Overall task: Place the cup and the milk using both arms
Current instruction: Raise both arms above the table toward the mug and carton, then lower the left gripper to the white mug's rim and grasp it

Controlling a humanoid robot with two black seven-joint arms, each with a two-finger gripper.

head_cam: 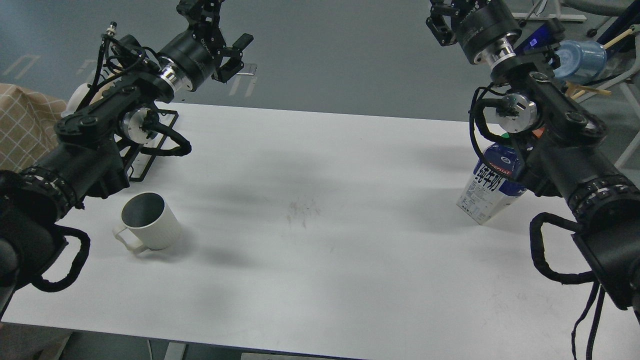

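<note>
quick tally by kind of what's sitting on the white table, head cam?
Mugs: 1, the cup, off-white, upright, front left.
Cartons: 1, the milk, right side, partly behind the right arm.
Wire racks: 1, the black rack, back left, partly hidden by the left arm.
Total: 3

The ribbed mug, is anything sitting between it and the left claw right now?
Nothing visible. The left claw is raised beyond the table's far edge; the mug stands alone at the near left. The black wire rack sits left of that line, partly behind the arm.
</note>
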